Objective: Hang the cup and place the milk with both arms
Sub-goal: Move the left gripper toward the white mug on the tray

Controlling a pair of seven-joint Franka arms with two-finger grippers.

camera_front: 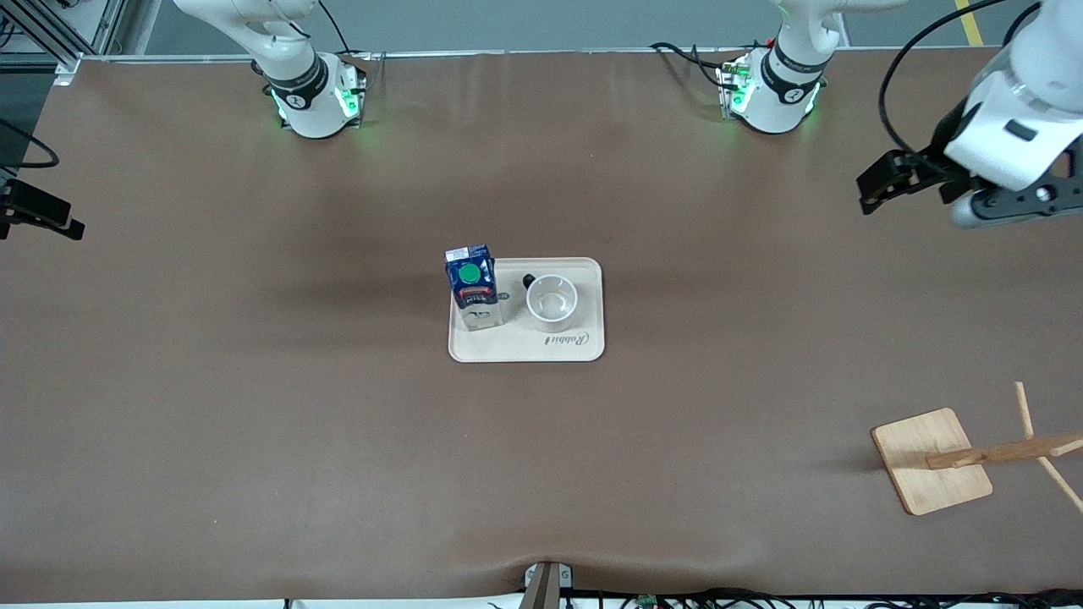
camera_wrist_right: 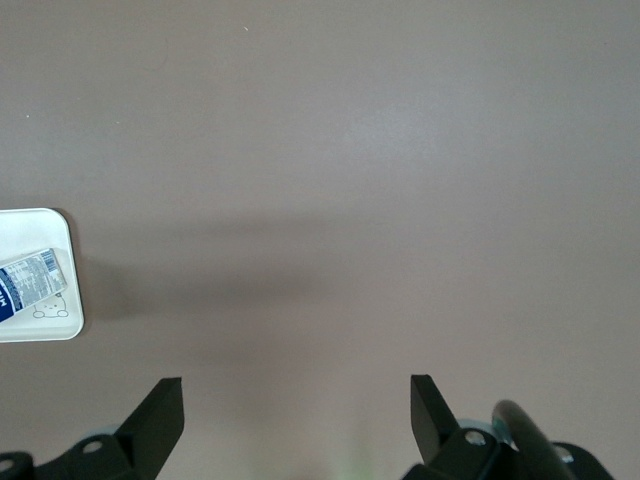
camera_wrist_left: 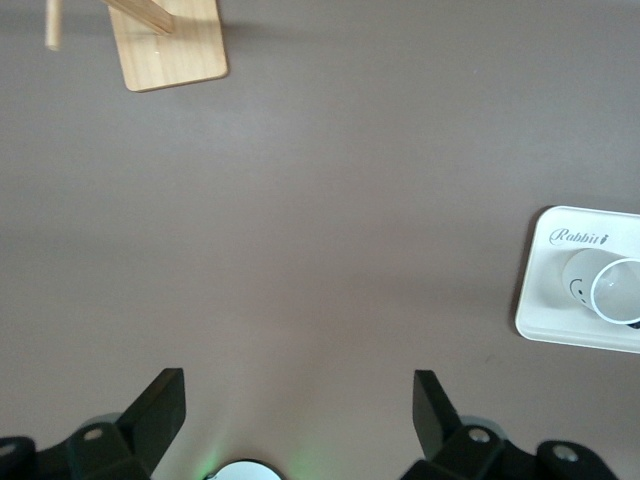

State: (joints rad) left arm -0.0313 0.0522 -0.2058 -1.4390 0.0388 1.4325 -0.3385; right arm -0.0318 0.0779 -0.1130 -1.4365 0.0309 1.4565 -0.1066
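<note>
The cup (camera_front: 552,303), white with a black handle, stands upright on a beige tray (camera_front: 525,348) in the middle of the table. The milk (camera_front: 472,288), dark blue on top with a green cap, stands beside it on the tray, toward the right arm's end. My left gripper (camera_front: 876,188) is open and empty, up over bare table at the left arm's end. The left wrist view shows its open gripper (camera_wrist_left: 298,400), the cup (camera_wrist_left: 615,290) and the tray (camera_wrist_left: 560,322). My right gripper (camera_wrist_right: 296,405) is open and empty; its view shows the milk (camera_wrist_right: 30,285) on the tray (camera_wrist_right: 45,325).
A wooden rack with a flat square base (camera_front: 926,457) and thin pegs stands at the left arm's end, nearer the front camera than the tray. It also shows in the left wrist view (camera_wrist_left: 170,45). A brown mat covers the table.
</note>
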